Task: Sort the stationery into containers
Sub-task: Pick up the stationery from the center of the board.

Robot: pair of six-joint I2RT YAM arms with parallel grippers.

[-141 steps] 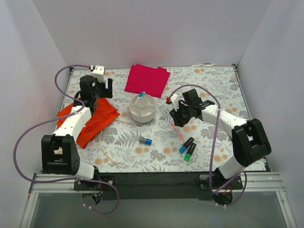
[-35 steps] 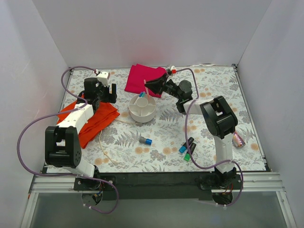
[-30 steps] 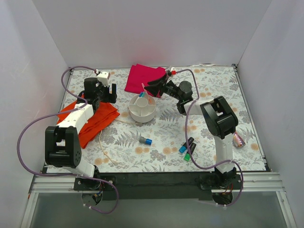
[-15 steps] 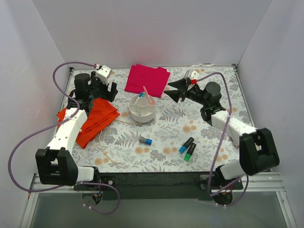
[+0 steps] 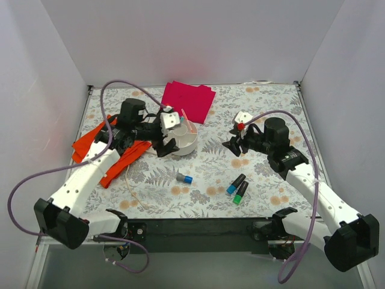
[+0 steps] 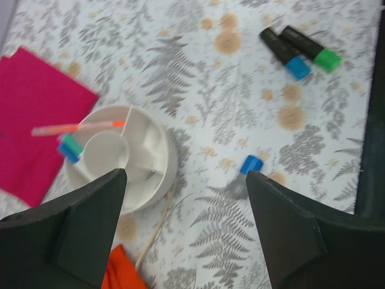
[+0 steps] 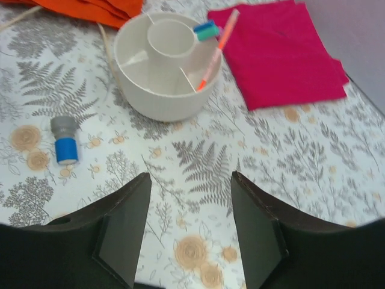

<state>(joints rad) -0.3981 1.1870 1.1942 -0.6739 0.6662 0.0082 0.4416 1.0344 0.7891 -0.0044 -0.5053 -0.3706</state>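
The round white dish [image 5: 187,147] stands mid-table. A thin pink pen [image 5: 187,120] leans in it, next to a blue-capped marker [image 7: 206,30]. My left gripper [image 5: 165,142] hovers open and empty at the dish's left side. My right gripper [image 5: 231,146] is open and empty, to the right of the dish. The grey-blue stub [image 5: 184,178] lies in front of the dish. Two black markers, blue-capped [image 5: 236,183] and green-capped [image 5: 240,192], lie front right. The left wrist view shows the dish [image 6: 161,171], pen [image 6: 78,127], stub [image 6: 243,174] and open gripper [image 6: 186,235]. The right wrist view shows the dish [image 7: 162,102], pen [image 7: 216,45], stub [image 7: 65,141] and open gripper [image 7: 189,229]. The pink glittery tube is out of view.
A magenta folded cloth [image 5: 186,99] lies behind the dish. An orange-red cloth [image 5: 117,155] lies to the left under my left arm. A thin cream stick [image 5: 128,180] lies in front of the cloth. White walls close three sides.
My right gripper let the pink pen go into the dish and drew back to the right. My left arm swung in from the back left to the dish's left side.
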